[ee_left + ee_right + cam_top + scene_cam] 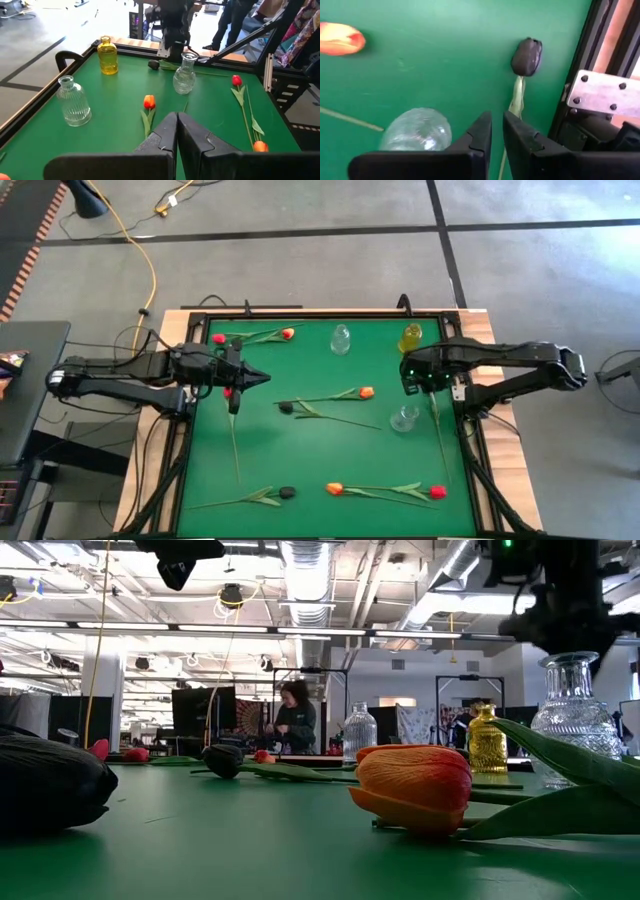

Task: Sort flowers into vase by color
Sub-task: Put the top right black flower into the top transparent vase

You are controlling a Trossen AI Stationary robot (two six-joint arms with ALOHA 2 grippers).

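Tulips lie scattered flat on the green table (330, 450): orange (366, 392), black (285, 407) and red (437, 492) heads among them. My right gripper (497, 117) hangs near the right edge, pointing down, its fingers a narrow gap apart with nothing between them. Below it a black tulip (526, 56) lies on the table, its stem (517, 97) running past one finger. A clear vase (417, 132) stands beside it. My left gripper (176, 117) is shut and empty, held high over the table's left side; a red tulip (228, 392) lies under that arm.
A second clear vase (341, 338) and a yellow vase (410, 337) stand along the far edge, with two more tulips (287, 333) at the far left. A black frame (470, 450) rims the table. People stand in the room beyond the table (296, 715).
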